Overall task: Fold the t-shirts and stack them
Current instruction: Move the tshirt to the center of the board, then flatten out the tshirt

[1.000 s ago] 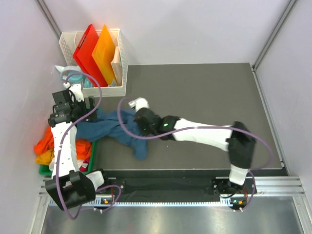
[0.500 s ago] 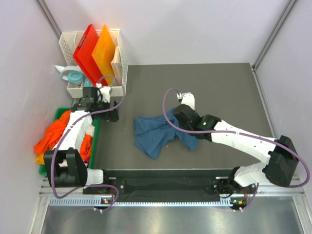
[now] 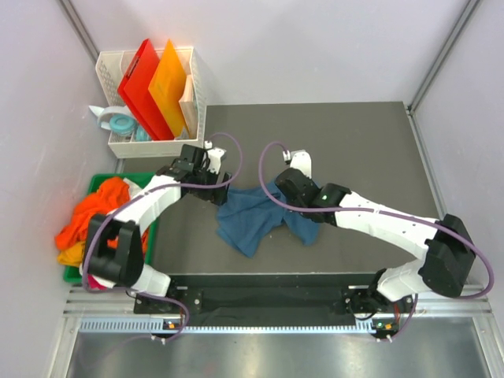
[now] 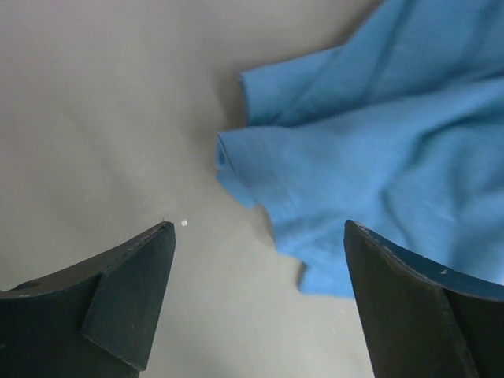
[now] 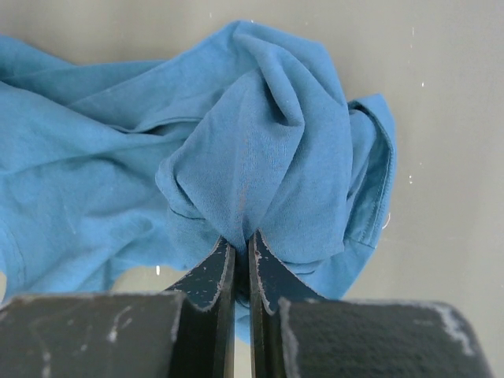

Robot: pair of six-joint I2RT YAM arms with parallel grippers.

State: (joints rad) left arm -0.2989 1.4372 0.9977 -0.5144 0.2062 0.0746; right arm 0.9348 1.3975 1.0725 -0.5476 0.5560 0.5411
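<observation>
A crumpled teal-blue t-shirt lies on the dark mat near its middle. My right gripper is shut on a bunched fold at the shirt's right end; in the right wrist view the fabric rises out of the closed fingertips. My left gripper hovers wide open at the shirt's upper left edge. In the left wrist view the shirt's hem lies ahead and to the right of the empty jaws. Orange and yellow t-shirts are heaped at the far left.
The heap of shirts sits in a green bin off the mat's left edge. A white basket with red and orange boards stands at the back left, with teal-and-white headphones in its left end. Grey walls close in both sides.
The right gripper dragged the teal-blue shirt rightwards from the bin's edge onto the mat. The left arm swung from over the bin across to the shirt's left edge, staying open.
</observation>
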